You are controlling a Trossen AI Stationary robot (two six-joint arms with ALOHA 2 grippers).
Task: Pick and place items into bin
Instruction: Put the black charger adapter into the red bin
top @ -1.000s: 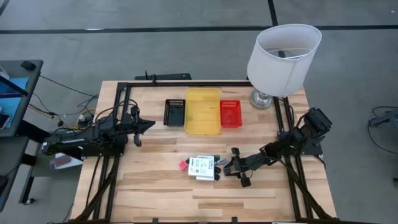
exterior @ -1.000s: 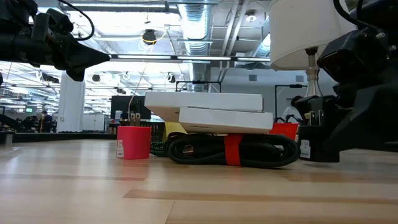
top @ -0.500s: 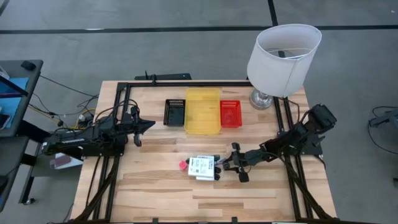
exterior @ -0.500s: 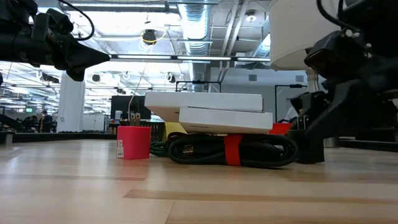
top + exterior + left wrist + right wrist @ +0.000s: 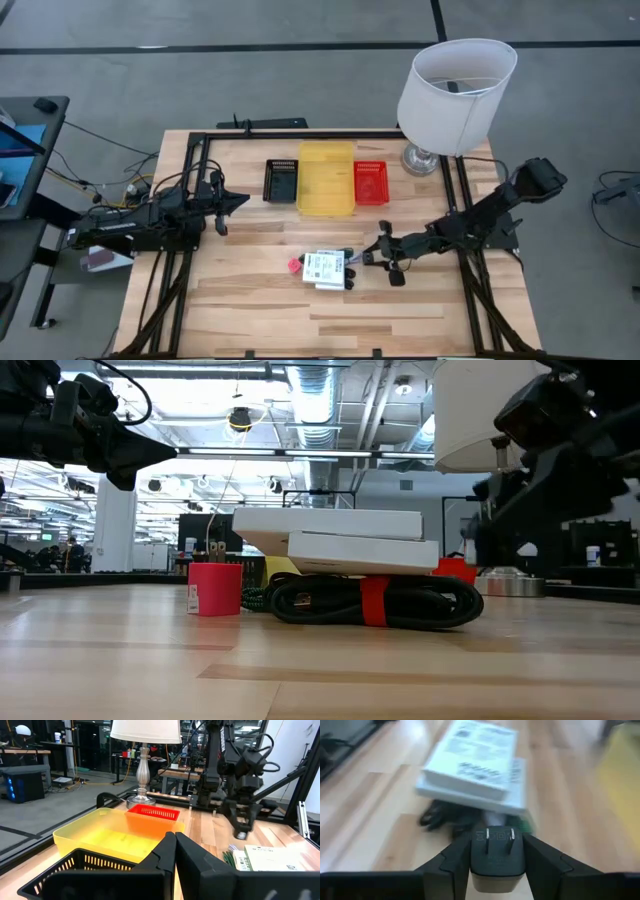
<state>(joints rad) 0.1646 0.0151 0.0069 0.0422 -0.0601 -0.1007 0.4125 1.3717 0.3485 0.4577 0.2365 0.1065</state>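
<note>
Currently the right gripper point(image 5: 377, 256), lower centre-right of the high view, has its jaws clamped on a black plug adapter point(image 5: 497, 852) just beside the white flat packs point(image 5: 324, 268). Left gripper point(image 5: 240, 200), closed and empty, waits at left. Risk: cable bundle point(image 5: 370, 602) may trail from the plug and drag the packs, short of the yellow bin point(image 5: 326, 178).

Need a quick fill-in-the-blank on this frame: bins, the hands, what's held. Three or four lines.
1. The middle bin of the three in the row is ____ in colour.
2. The right hand is closed on a black ____ with two metal prongs.
3. The white flat packs lie stacked on a coiled black ____.
4. The left hand, away from the items, has its fingers ____.

Missing words: yellow; plug; cable; shut
</note>
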